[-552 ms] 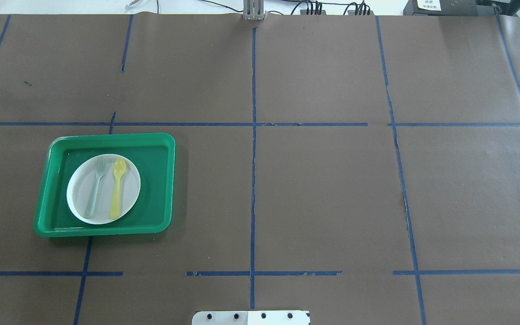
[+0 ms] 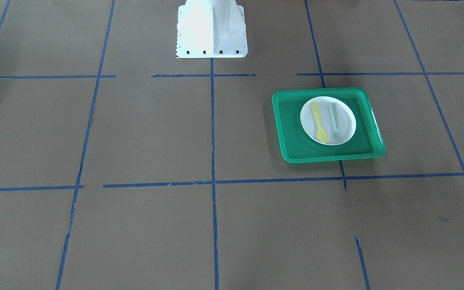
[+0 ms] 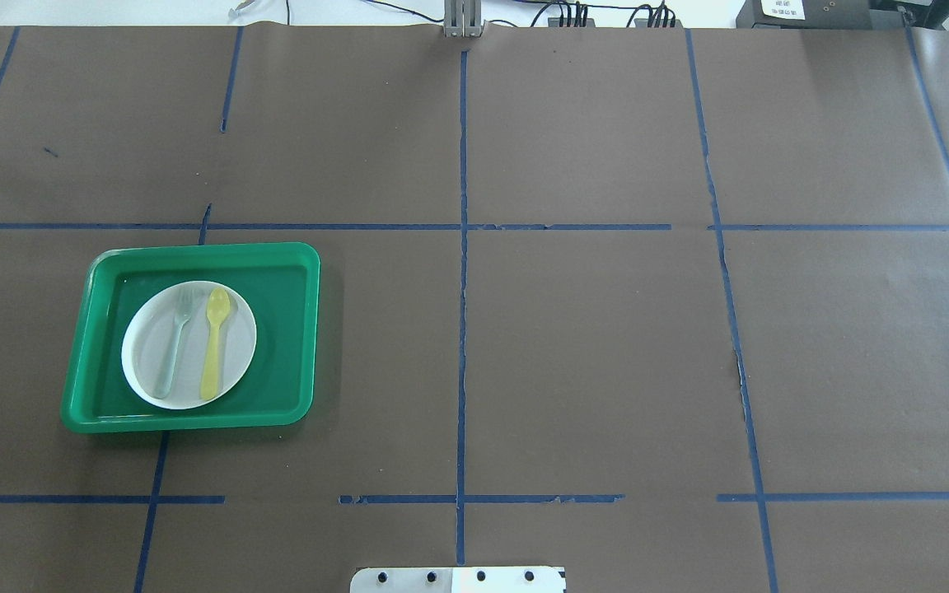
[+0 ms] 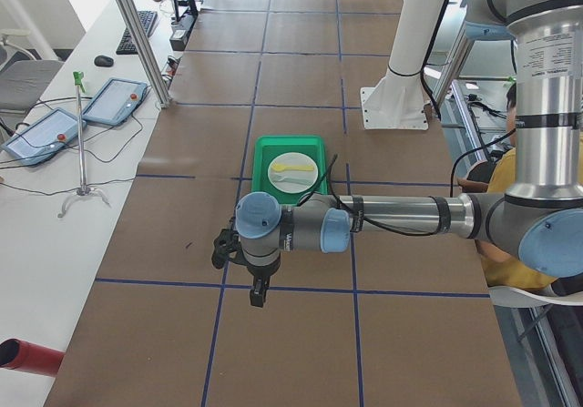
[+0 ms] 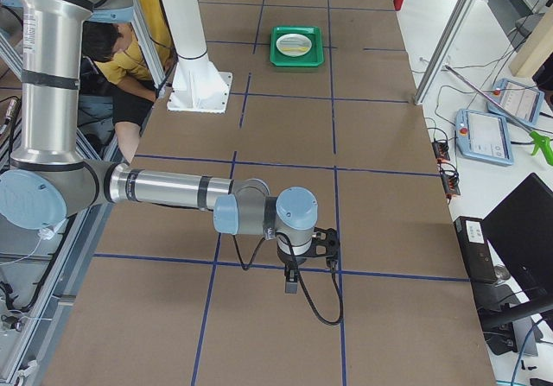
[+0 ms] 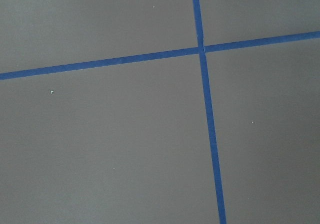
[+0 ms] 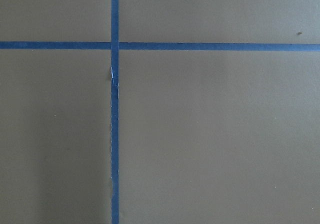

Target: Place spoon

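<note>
Yellow spoon (image 3: 216,342) lies inside plate (image 3: 238,338) rim, frame left; you cannot tell whether left gripper (image 4: 260,296) or right gripper (image 5: 292,284) is spread.

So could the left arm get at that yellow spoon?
Probably yes: the spoon lies uncovered on the white plate, fork alongside, on the side nearest the left arm.

Spoon (image 3: 213,346): small, pale-yellow plastic, with an oval bowl and a slim straight handle. Lies flat on the white plate (image 3: 237,350) inside the green tray (image 3: 289,329), left of centre in the overhead frame. Bowl points toward the frame's top, handle toward the bottom, just right of the fork (image 3: 174,346) and roughly parallel to it.
</note>
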`<state>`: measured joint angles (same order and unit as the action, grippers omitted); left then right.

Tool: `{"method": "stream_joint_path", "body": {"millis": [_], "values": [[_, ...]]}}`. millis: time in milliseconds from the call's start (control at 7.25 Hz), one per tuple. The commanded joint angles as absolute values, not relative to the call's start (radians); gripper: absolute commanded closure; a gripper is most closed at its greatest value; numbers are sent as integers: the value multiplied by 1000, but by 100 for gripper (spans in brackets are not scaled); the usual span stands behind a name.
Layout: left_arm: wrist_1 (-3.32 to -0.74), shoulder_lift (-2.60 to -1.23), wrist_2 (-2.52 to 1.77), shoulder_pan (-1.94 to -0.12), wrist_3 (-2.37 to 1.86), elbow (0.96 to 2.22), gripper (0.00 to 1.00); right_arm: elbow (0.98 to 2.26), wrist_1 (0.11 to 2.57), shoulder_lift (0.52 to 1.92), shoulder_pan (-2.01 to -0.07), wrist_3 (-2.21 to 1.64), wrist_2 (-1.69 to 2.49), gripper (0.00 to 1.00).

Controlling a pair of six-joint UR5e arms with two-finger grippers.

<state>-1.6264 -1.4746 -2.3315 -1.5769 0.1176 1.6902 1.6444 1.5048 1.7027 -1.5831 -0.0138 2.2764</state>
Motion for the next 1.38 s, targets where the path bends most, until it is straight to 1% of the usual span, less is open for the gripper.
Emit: {"method": "stream_joint_path", "body": {"millis": [0, 138, 276, 414, 552, 690, 828, 1103, 1241], "values": [[-1638, -1482, -2332, -1502, 12, 1814, 0, 1644, 1505, 1703, -1583, -14, 2276, 0], [-1643, -1485, -2329, -1423, -120, 1889, 0, 1644, 1505, 1703, -1583, -14, 2276, 0], [-1704, -1489, -2329, -1326, -273, 1937, 0, 1644, 1505, 1703, -1583, -12, 2276, 0], [-1826, -1489, -2319, -1216, -469, 1956, 0, 1644, 1505, 1703, -1583, -14, 2276, 0], [-1962, -1493, -2284, -1071, -685, 1950, 0, 1644, 1505, 1703, -1583, -14, 2276, 0], [-2061, -1508, -2137, -939, -862, 1941, 0, 1644, 1505, 1703, -1583, -14, 2276, 0], [-2089, -1553, -2065, -828, -994, 1899, 0, 1644, 1505, 1703, -1583, -14, 2276, 0], [-2089, -1705, -1973, -705, -1182, 1792, 0, 1644, 1505, 1703, -1583, -14, 2276, 0], [-2089, -1719, -1927, -677, -1212, 1792, 5, 1644, 1503, 1703, -1583, -14, 2276, 0]]}}
